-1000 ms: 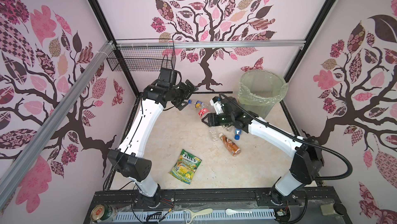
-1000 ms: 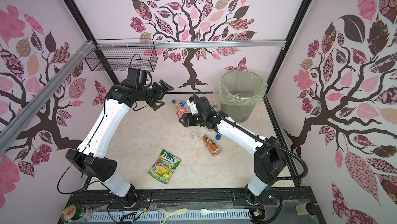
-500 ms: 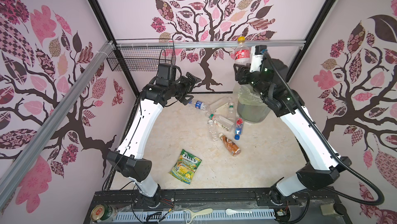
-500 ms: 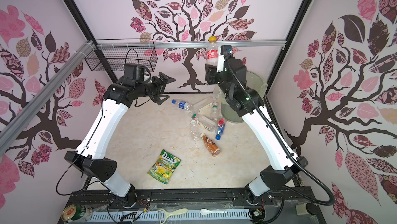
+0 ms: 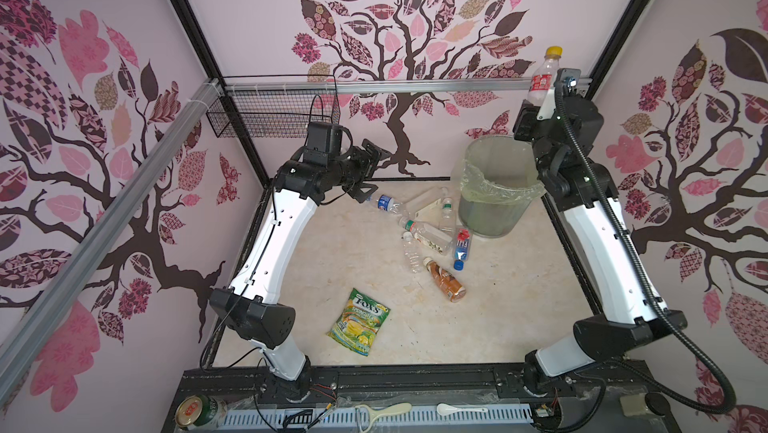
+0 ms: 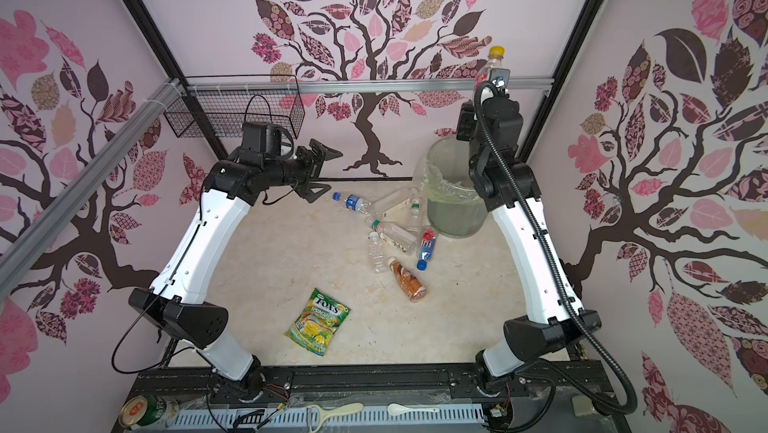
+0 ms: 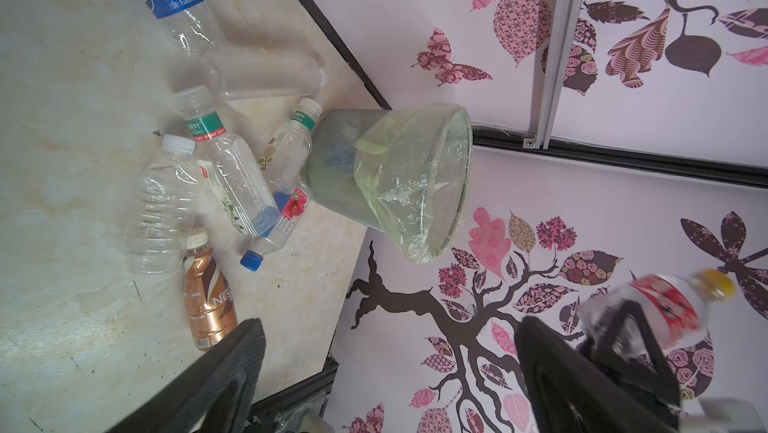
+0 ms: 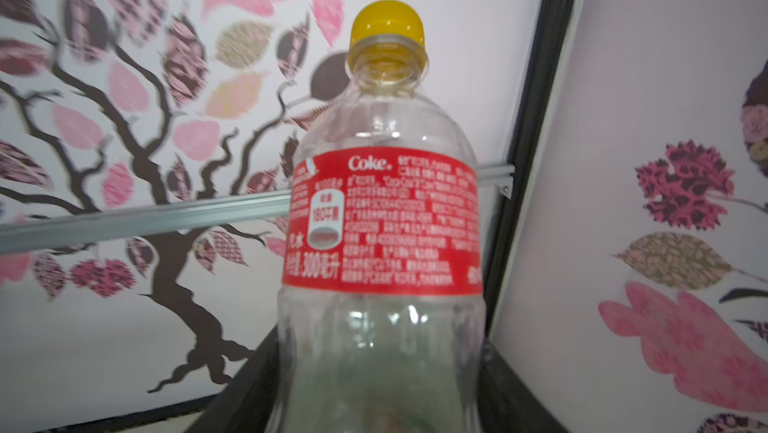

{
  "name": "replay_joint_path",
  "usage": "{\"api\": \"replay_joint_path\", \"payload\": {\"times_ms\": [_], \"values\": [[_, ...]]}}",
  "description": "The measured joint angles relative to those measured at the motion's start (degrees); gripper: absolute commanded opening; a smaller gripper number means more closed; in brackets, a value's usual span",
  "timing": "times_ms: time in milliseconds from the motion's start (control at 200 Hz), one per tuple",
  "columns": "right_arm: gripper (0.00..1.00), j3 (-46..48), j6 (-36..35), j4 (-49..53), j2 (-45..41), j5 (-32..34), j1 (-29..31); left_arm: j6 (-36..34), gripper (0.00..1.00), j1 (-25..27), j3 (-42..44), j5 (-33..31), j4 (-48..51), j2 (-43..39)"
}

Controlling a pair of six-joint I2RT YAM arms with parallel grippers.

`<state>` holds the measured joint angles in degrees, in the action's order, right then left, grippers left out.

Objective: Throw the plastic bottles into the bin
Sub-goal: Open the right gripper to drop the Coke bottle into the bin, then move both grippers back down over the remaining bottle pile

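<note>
**Coke bottle held high near the bin; seven more lie on the bench**

At the lower left edge of both top views, a metal can (image 5: pixel 195 410) stands on the black front frame. Beyond it, a green-yellow Fox's candy bag (image 5: pixel 359 322) lies flat at lower centre of the pale marbled bench (image 5: pixel 316 269).

Farther in, right of centre, seven plastic bottles lie on their sides in a loose cluster. Nearest is the brown bottle (image 5: pixel 445 279). Then come the clear white-capped bottle (image 5: pixel 411 252) and the blue-capped Fiji bottle (image 5: pixel 462 246), then the green-banded bottle (image 5: pixel 426 232). The blue-labelled bottle (image 5: pixel 386 203) and two pale ones lie by the back wall. The Fiji bottle lies just beside the base of the bin (image 5: pixel 486 215), which stands upright at centre right with a pale green bag over its rim.

The left claw (image 5: pixel 370 171) hangs spread wide and empty above the blue-labelled bottle, left of the bin. At upper right, the right claw (image 5: pixel 536 105) pinches the base of the Coke bottle (image 5: pixel 542 80). It stands upright with its yellow cap up, higher than the bin's rim. Whether it is directly over the opening cannot be told. A black wire basket (image 5: pixel 270 119) hangs on the back rail at upper left.
</note>
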<state>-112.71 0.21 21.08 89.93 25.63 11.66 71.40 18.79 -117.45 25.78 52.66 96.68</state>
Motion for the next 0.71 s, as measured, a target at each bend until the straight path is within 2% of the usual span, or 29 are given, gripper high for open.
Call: {"api": "replay_joint_path", "payload": {"times_ms": [25, 100, 265, 505, 705], "values": [[0.82, 0.5, 1.2, 1.44, 1.16, -0.76, -1.4, 0.09, 0.98, 0.0, 0.0, 0.0, 0.0, 0.0], [0.99, 0.87, 4.87, 6.25, 5.6, -2.84, -4.44, 0.22, 0.98, 0.0, 0.0, 0.11, -0.02, 0.0], [1.0, -0.9, 8.72, 13.68, 10.14, -6.69, -5.16, 0.22, 0.98, -0.13, 0.02, 0.28, -0.04, 0.0], [1.0, -14.14, 12.98, 14.71, 9.66, -9.29, -4.57, 0.46, 0.98, -0.39, 0.04, 0.46, -0.09, 0.0], [1.0, -15.1, 14.64, 17.9, 9.66, -10.54, -3.87, 0.9, 0.98, -0.39, 2.49, 1.18, -0.22, -1.09]]}}
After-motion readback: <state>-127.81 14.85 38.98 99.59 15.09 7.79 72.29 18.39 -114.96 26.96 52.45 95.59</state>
